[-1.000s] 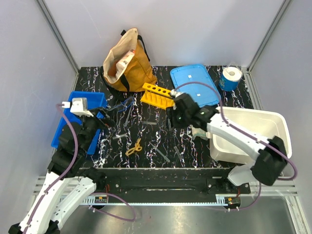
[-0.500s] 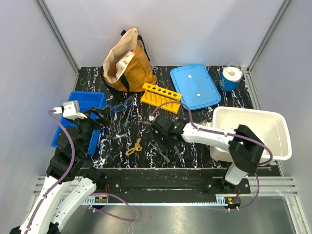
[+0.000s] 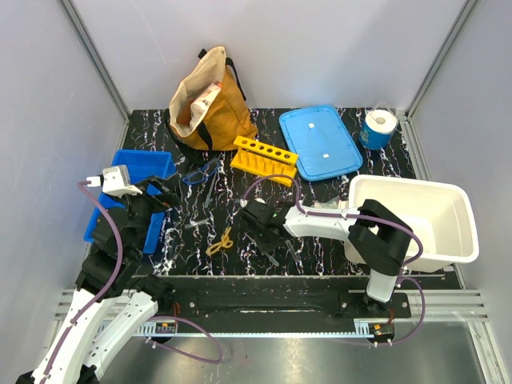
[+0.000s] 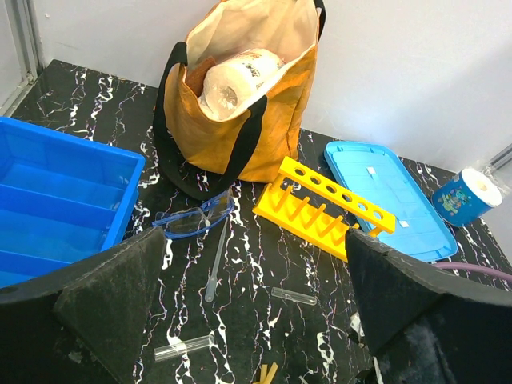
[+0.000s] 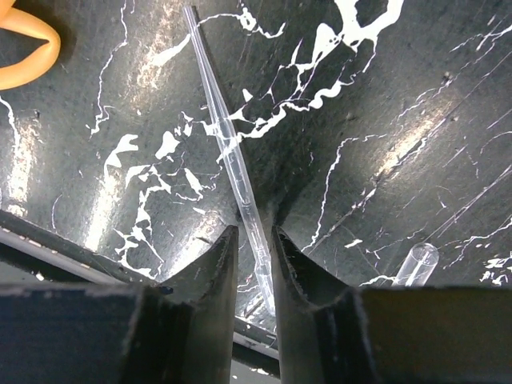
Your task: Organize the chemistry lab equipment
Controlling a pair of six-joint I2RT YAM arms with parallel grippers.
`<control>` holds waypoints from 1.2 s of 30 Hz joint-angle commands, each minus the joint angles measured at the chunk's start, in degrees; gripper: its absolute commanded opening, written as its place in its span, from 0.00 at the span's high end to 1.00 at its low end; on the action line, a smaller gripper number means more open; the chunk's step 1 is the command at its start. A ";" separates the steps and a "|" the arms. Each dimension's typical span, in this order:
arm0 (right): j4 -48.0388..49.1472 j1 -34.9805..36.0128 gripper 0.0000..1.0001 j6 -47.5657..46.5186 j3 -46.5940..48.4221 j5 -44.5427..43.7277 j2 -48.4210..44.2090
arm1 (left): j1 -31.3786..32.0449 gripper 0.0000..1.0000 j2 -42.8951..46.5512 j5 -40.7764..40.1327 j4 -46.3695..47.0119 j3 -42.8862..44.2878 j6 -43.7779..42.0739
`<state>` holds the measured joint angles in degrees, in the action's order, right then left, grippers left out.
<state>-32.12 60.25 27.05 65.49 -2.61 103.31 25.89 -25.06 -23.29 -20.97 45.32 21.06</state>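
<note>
Right end effector [image 5: 254,230], jaws narrowly apart, straddles the thin clear tube [image 5: 216,112], whose long axis runs toward the frame's upper left. Left end effector [image 4: 252,248], wide apart, sits farther off.

A black table [image 3: 392,160] veined with white carries everything. At its back left corner stands a tan fabric bag [image 3: 210,104], mouth open. Just in front of the bag lies a yellow rack [image 3: 265,159] with a row of round holes, and beside the rack's right end a blue lid [image 3: 320,141] lies flat. A blue-wrapped paper roll [image 3: 378,128] stands in the back right corner. A blue divided bin [image 3: 142,164] sits along the left side and a white tub [image 3: 416,186] on the right. In the middle lie safety goggles [image 3: 202,170], scattered thin clear tubes [image 4: 292,296] and, nearer the front, a yellow looped piece [image 3: 222,240].
</note>
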 commanded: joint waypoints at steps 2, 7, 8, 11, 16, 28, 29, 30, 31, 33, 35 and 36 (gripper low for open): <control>2.76 1.19 0.76 0.37 -0.45 -3.98 0.05 | 0.21 0.02 -0.25 -0.53 1.90 0.03 -0.14; 5.04 1.45 0.88 -0.15 -2.30 -5.12 -1.61 | 1.00 0.04 -2.09 0.08 0.76 0.73 1.00; 6.01 1.45 0.89 -0.33 -2.82 -5.56 -2.05 | 1.00 0.05 -2.53 0.43 -0.46 1.17 1.78; 7.16 1.45 0.86 -0.68 -3.18 -6.27 -2.85 | 0.92 0.06 -3.94 2.97 -3.45 1.53 4.77; 7.86 1.45 0.85 -0.24 -3.53 -5.65 -1.88 | 0.92 0.06 -5.79 8.59 -8.55 1.70 9.52; 17.42 1.45 1.00 0.29 -7.75 -7.59 -13.91 | 0.92 0.20 -9.12 30.40 -7.08 -8.31 22.00; 19.53 1.45 1.00 0.63 -8.27 -6.45 -15.58 | 0.83 0.22 -9.74 31.71 -5.93 -8.75 22.70; 21.99 1.45 1.00 0.72 -8.54 -4.87 -16.55 | 0.92 0.24 -10.35 32.94 -4.53 -9.19 23.23; 23.75 1.45 1.00 0.73 -8.45 -3.47 -17.52 | 0.92 0.26 -11.14 34.00 -2.17 -9.72 23.93; 25.69 1.45 1.00 1.25 -7.58 -1.35 -18.23 | 0.92 0.31 -12.73 37.95 2.75 -10.60 24.47; 27.45 1.45 1.00 2.13 -6.70 0.23 -18.75 | 0.92 0.32 -14.31 42.70 7.42 -11.57 23.86; 28.59 1.45 1.00 2.83 -6.35 0.93 -18.84 | 0.92 0.33 -15.10 43.15 8.22 -11.66 23.68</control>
<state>-11.86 61.25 27.49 56.95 -5.67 86.04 26.76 -38.30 10.37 -24.53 34.30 43.33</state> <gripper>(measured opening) 0.009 0.684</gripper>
